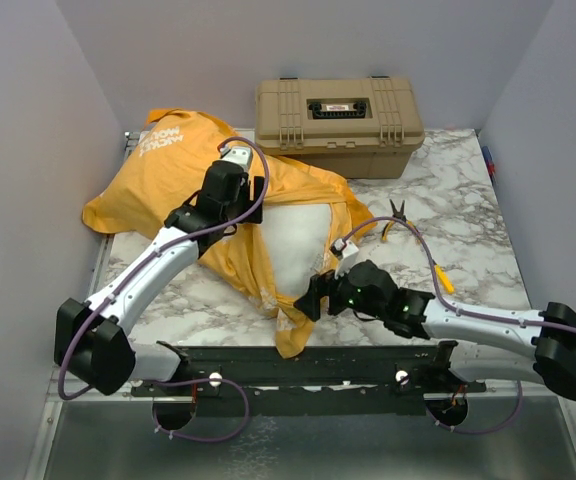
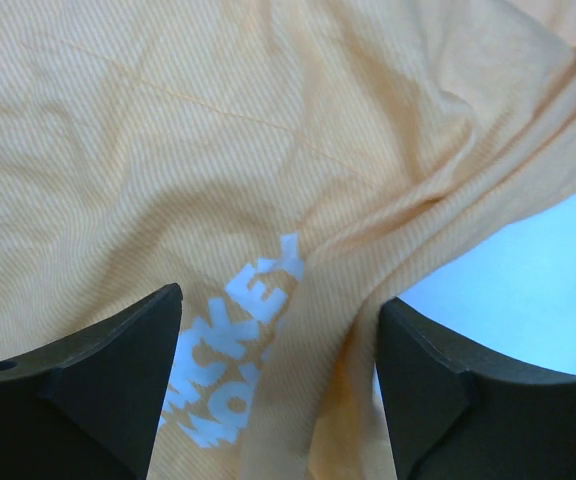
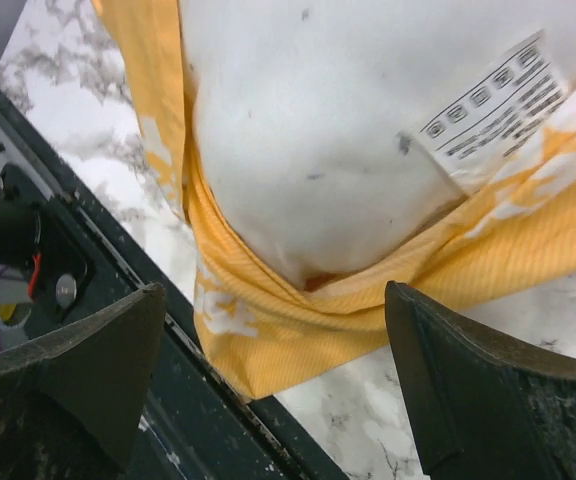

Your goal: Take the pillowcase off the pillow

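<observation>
The orange-yellow pillowcase lies bunched at the back left of the marble table, white lettering up. The white pillow sticks out of its open end toward the middle, with orange fabric still wrapped around its near end. My left gripper hovers open over the pillowcase near the lettering, holding nothing. My right gripper is open just above the near end of the pillow and the pillowcase hem, empty. A white care label shows on the pillow.
A tan toolbox stands at the back centre. Pliers with yellow handles lie right of the pillow, and a yellow tool near the right arm. The black mounting rail runs along the near edge. Grey walls close both sides.
</observation>
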`<state>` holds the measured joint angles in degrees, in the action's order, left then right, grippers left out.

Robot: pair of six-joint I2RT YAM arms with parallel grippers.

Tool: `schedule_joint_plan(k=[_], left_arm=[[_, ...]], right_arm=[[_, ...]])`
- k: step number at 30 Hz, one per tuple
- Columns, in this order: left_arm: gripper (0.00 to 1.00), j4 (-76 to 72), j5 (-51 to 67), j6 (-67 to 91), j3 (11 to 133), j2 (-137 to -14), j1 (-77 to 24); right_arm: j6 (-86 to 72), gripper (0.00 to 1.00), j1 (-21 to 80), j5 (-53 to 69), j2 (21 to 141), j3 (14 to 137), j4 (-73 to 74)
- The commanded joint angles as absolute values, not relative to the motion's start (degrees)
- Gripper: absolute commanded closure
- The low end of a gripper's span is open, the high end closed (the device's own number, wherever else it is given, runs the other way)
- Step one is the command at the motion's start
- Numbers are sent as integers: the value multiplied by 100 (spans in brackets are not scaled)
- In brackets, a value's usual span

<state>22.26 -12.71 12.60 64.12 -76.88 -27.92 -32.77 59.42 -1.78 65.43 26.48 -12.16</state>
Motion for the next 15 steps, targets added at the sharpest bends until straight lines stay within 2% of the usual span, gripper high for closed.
schedule_joint_plan(k=[1,10,15], left_arm=[[24,2093,-946,1202,6299,-7159,-2856],[28,2410,-737,1740,5928,-6041,-3082],[29,2592,-1228,2311,5751,-5890,-4148]], right_arm=[[-3174,3,5985,-1190,6227,3153,-266],[-3090,6,5880,-2570,6437,3716,527],[-3169,12,5671,-2661,6817,3700,299]])
